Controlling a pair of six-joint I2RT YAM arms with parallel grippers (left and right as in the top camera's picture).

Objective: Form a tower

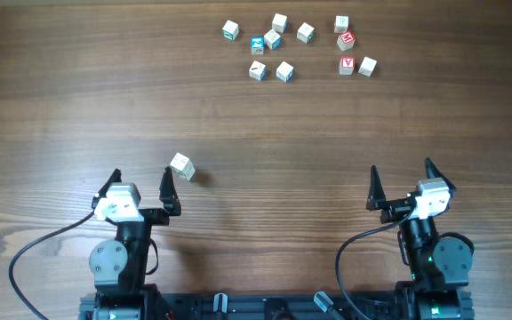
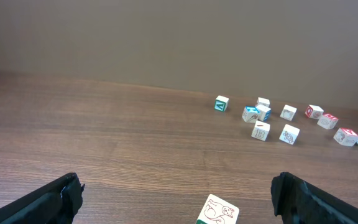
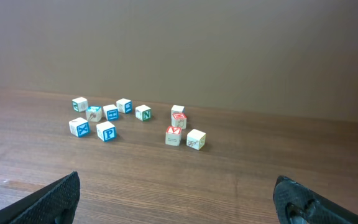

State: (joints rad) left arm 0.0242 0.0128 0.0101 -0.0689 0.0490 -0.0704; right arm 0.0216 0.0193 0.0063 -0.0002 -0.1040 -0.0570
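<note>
Black left fingers [image 2: 48,202] fill the bottom corners of the left wrist view, spread wide apart and gripping nothing. Low between them, closer to the right-hand finger, sits a lone pale wooden letter cube [image 2: 218,211]. It has an outline drawing on its top face and a green side, and the frame edge partly cuts it off. From overhead this cube shows just beside that finger's tip, turned at an angle so its faces do not sit square to the fingers.

The black right fingers [image 3: 316,202] are likewise spread wide and empty, with bare brown wood-grain worktop [image 1: 60,107] ahead of them.

No tower stands yet, as far as these views show. Its makings lie well ahead of both pairs of fingers, in a loose cluster of small pale wooden letter cubes [image 1: 284,71] with blue, teal and red faces. The cluster is ahead and to the right of the left fingers, and ahead and to the left of the right fingers. The right arm looks somewhat nearer to it.

At the cluster's right end, the right wrist view shows a pale cube [image 3: 178,110] above a red-faced cube [image 3: 179,119]. The other views suggest one simply lies behind the other.

Cubes have no long axis, so only the turn of their faces matters for a grip. By that judgement the lone cube is the left arm's easiest first pick.
</note>
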